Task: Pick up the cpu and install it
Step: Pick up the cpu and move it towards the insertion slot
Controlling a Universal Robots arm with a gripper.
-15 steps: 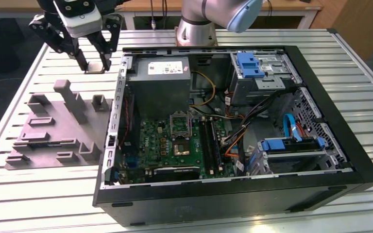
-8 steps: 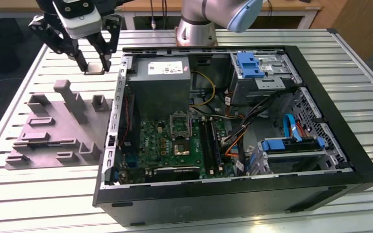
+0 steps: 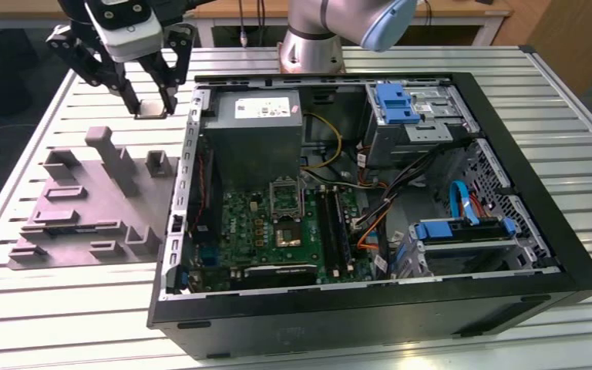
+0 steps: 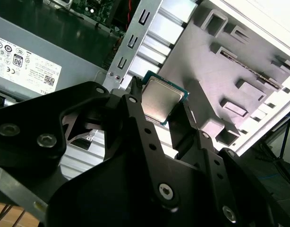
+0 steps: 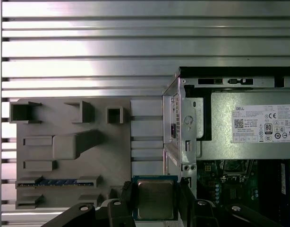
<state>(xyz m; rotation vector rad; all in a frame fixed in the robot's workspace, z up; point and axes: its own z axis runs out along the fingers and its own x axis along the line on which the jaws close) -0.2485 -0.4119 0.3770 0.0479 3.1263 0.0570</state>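
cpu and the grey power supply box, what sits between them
In the exterior view the case's metal wall stands between the held cpu and the power supply box.

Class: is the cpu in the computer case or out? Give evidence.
Out: the gripper holds the cpu outside the case, beside its wall.

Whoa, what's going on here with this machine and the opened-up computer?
A robot arm's gripper is holding the cpu, a small square chip with a silvery top, pinched by its edges between two black fingers. The chip is outside the open computer case, over the slatted metal table and close to the grey parts holder. It has not yet been put onto the green motherboard inside the case.
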